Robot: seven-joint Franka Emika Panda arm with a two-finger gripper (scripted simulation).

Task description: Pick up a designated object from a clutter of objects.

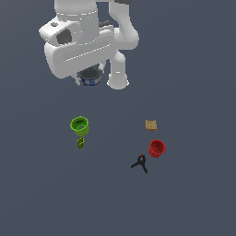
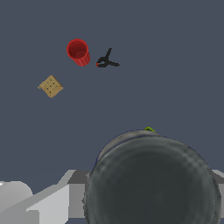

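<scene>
The designated object, a small round can (image 1: 91,78) with a dark grey top and a blue side band, hangs under the white hand, well above the floor. My gripper (image 1: 91,79) is shut on the can. In the wrist view the can's dark grey top (image 2: 153,179) fills the near part of the frame, and a grey finger (image 2: 52,199) shows beside it. The rest of the clutter lies on the floor below: a green cup (image 1: 79,125), a tiny green piece (image 1: 80,143), a tan block (image 1: 151,125), a red cup (image 1: 157,148) and a black clamp (image 1: 140,162).
The arm's white base column (image 1: 118,73) stands just to the exterior view's right of the can. The wrist view shows the red cup (image 2: 78,51), the clamp (image 2: 106,61), the tan block (image 2: 51,86) and a green sliver (image 2: 149,129) behind the can.
</scene>
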